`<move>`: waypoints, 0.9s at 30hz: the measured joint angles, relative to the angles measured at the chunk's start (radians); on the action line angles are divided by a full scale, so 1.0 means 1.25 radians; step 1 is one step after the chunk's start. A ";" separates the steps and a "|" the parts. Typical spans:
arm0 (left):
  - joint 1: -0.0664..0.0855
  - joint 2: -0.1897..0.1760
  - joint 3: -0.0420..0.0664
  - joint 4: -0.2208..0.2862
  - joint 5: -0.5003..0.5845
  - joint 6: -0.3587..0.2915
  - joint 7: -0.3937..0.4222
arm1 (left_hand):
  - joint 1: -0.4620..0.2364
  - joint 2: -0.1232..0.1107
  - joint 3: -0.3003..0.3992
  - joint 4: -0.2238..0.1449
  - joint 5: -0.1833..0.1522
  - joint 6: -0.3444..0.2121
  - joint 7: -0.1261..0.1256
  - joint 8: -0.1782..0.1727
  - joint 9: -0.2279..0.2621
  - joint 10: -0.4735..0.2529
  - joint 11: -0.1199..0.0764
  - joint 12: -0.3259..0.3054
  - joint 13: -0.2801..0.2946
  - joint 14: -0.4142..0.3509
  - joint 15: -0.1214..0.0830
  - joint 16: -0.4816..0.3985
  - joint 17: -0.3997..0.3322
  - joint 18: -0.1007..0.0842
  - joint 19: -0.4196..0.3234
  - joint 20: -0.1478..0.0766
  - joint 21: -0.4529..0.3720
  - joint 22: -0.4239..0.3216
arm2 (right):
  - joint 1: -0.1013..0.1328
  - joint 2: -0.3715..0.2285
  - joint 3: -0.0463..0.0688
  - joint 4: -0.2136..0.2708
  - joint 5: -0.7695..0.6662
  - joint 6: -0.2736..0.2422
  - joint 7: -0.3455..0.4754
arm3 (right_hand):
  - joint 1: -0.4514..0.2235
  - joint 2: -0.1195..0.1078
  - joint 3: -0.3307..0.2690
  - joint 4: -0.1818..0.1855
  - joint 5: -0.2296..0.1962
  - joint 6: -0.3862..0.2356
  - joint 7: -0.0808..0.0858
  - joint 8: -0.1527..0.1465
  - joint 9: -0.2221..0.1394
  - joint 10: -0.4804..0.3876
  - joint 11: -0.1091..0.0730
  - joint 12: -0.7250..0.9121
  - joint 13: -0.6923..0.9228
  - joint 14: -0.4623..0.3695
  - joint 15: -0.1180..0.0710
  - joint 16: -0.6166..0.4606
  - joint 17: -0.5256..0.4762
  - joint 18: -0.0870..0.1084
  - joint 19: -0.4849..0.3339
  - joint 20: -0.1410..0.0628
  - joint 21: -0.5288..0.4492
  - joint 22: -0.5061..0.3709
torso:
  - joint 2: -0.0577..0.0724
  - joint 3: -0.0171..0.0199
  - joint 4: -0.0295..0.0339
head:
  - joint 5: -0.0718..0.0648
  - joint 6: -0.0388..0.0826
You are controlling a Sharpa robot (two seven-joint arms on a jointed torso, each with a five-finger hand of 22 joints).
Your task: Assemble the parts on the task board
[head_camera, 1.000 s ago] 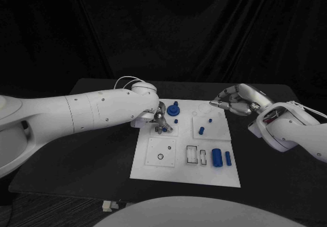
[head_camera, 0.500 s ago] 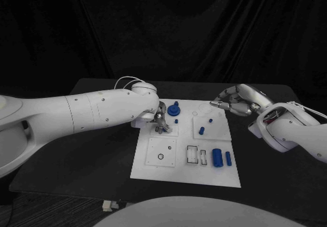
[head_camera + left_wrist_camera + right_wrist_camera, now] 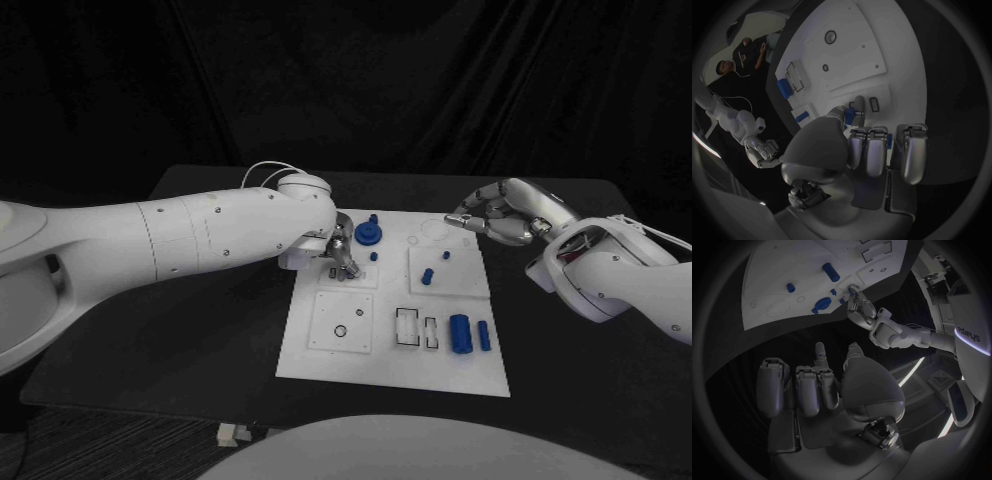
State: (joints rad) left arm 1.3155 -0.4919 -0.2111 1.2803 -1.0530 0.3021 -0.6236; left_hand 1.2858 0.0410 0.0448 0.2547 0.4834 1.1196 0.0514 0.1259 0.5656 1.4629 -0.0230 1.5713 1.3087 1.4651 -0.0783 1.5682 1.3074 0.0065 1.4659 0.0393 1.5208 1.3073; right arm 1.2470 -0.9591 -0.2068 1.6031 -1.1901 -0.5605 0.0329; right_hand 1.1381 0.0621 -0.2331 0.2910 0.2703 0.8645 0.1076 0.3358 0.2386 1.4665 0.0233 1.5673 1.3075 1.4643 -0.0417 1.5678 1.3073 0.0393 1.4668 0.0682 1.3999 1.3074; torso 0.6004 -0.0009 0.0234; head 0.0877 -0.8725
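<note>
- Head view: task board [image 3: 392, 345], white, lies mid-bench [image 3: 188, 330].
- Left hand [image 3: 335, 252] over the board's far left corner, fingers [image 3: 856, 107] pinching a small blue part [image 3: 849, 116].
- Right hand [image 3: 498, 215] raised off the board's far right corner, fingers curled together, holding nothing.
- Blue cylinder [image 3: 459, 333] lies near the board's right edge; blue disc [image 3: 369, 234] beside the left hand.

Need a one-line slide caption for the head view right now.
Left hand works at the task board's far-left corner beside blue parts; right hand hovers curled off the board's right edge.
</note>
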 measured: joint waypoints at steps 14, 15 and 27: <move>0.000 -0.005 0.000 0.003 0.000 -0.003 0.019 | 0.004 -0.004 0.032 0.014 0.037 -0.002 -0.003 0.002 0.008 0.000 0.000 0.000 0.000 0.003 0.003 0.000 0.000 0.000 0.000 0.000 -0.001 0.000 | 0.000 -0.001 0.000 0.000 0.000 0.004 -0.001 | 0.000 0.000 0.000 0.000 0.000 0.000 0.000 0.000 0.000 0.000 0.000 0.000 0.000 0.000 0.000 0.000 0.000 0.000 0.000 0.000 0.000 0.000 | 0.000 0.0000 0.0000 | 0.000 0.000; 0.000 -0.006 0.001 0.005 0.000 -0.003 0.020 | 0.004 -0.004 0.033 0.014 0.037 -0.004 -0.004 0.003 0.011 0.000 0.000 0.000 0.000 0.003 0.003 0.000 0.000 0.000 0.000 0.000 -0.001 0.000 | 0.000 -0.001 0.000 0.000 0.000 0.004 -0.001 | 0.000 0.000 0.000 0.000 0.000 0.000 0.000 0.000 0.000 0.000 0.000 0.000 0.000 0.000 0.000 0.000 0.000 0.000 0.000 0.000 0.000 0.000 | 0.000 0.0000 0.0000 | 0.000 0.000; 0.013 -0.050 -0.002 0.062 0.014 0.008 0.013 | 0.002 -0.013 0.044 0.020 0.036 0.005 -0.007 0.011 0.017 0.001 0.001 0.000 0.000 0.003 0.003 0.000 0.000 0.000 0.000 0.000 -0.001 0.000 | 0.000 -0.003 0.000 0.001 0.000 0.008 -0.004 | 0.000 0.000 0.000 0.000 0.000 0.000 0.000 0.000 0.000 0.000 0.000 0.000 0.000 0.000 0.000 0.000 0.000 0.000 0.000 0.000 0.000 0.001 | 0.000 0.0000 -0.0001 | 0.000 0.000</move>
State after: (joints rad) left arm 1.3316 -0.5540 -0.2137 1.3583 -1.0357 0.3115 -0.6076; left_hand 1.2879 0.0251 0.1002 0.2799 0.5280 1.1258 0.0429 0.1392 0.5872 1.4636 -0.0223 1.5713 1.3088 1.4687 -0.0747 1.5681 1.3074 0.0065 1.4659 0.0392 1.5199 1.3073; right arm 1.2466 -0.9624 -0.2068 1.6038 -1.1901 -0.5505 0.0277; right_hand 1.1381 0.0621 -0.2330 0.2910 0.2703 0.8645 0.1076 0.3358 0.2386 1.4665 0.0233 1.5673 1.3073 1.4643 -0.0417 1.5678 1.3073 0.0393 1.4668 0.0682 1.3999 1.3081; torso 0.6006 -0.0009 0.0233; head 0.0876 -0.8725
